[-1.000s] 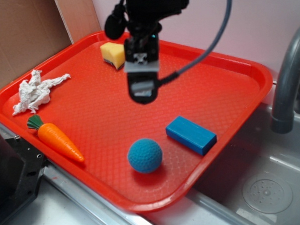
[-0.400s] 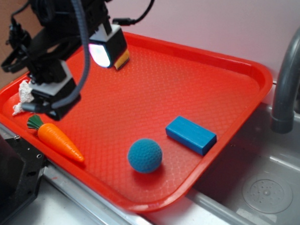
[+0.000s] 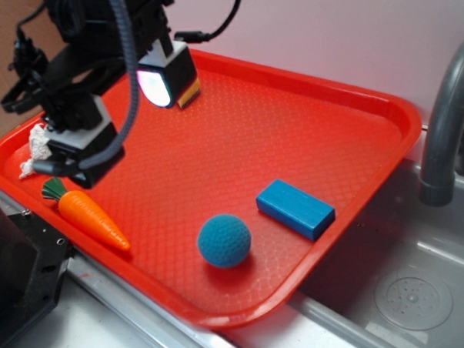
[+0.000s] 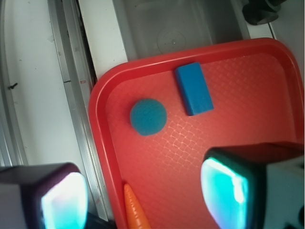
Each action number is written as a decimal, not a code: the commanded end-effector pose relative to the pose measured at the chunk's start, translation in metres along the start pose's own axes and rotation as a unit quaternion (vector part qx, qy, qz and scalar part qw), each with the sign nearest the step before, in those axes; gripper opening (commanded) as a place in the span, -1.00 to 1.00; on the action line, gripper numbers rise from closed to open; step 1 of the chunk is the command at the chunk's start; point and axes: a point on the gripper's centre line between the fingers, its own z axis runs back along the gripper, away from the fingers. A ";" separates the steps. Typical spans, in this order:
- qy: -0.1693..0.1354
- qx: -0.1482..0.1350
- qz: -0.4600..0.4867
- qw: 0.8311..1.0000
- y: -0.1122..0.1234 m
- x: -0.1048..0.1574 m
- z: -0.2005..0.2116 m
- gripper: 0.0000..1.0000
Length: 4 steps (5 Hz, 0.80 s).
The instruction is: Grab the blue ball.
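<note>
Blue ball (image 3: pixel 224 240) sits round (no long axis).

The robot arm (image 3: pixel 80 49) was built of matte black links and brackets, with a thick grey-blue cable (image 3: pixel 128 78) curving down its front and a thinner black one (image 3: pixel 218 24) looping off behind. Its gripper (image 3: pixel 122 121) ended in two blocky fingers — black housings with pale grey-white lower sections. In the wrist view the finger pads (image 4: pixel 224 193) showed as rounded, glossy faces glowing pale cyan — framed by dark rims.
</note>
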 end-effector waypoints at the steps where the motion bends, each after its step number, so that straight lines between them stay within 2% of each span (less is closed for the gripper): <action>1: 0.034 0.000 -0.030 0.999 0.007 -0.014 -0.048 1.00; 2: 0.042 -0.026 -0.025 0.998 0.010 -0.003 -0.084 1.00; 3: 0.034 -0.032 0.031 0.998 0.009 0.004 -0.105 1.00; 4: 0.000 -0.048 0.087 0.995 -0.001 0.011 -0.106 1.00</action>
